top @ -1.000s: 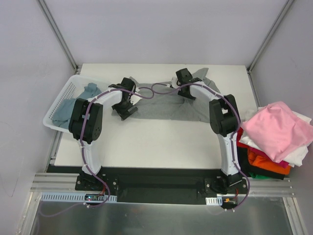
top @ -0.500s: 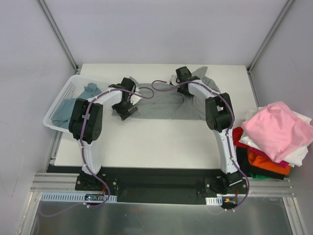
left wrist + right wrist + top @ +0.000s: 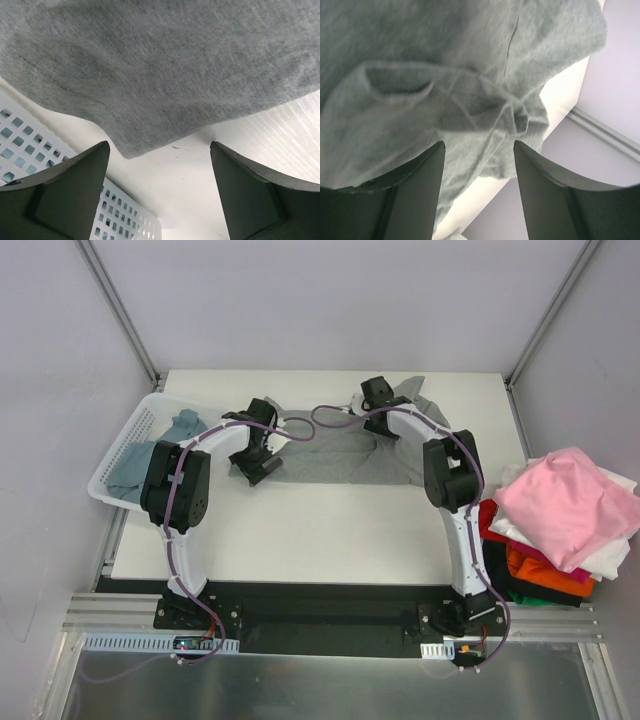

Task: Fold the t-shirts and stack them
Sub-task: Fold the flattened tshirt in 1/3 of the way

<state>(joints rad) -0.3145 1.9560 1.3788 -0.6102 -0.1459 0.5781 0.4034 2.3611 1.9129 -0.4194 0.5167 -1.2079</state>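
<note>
The right edge of the light heather-grey cloth t-shirt (image 3: 330,455) is partly hidden by the right arm; it sprawls upper centre. Left gripper (image 3: 159,150) gapes wide, empty; right gripper (image 3: 479,145) half-open over bunched cloth, holding nothing. Closing there could grab several layers, spoiling the fold.

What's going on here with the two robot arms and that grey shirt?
Both arms are working on a grey t-shirt spread across the far side of the table. The left gripper hangs open at its left edge, near the white basket; the right gripper is open over bunched cloth near its far right corner. Neither grips it. Other shirts, pink on top, are piled at the right.
</note>
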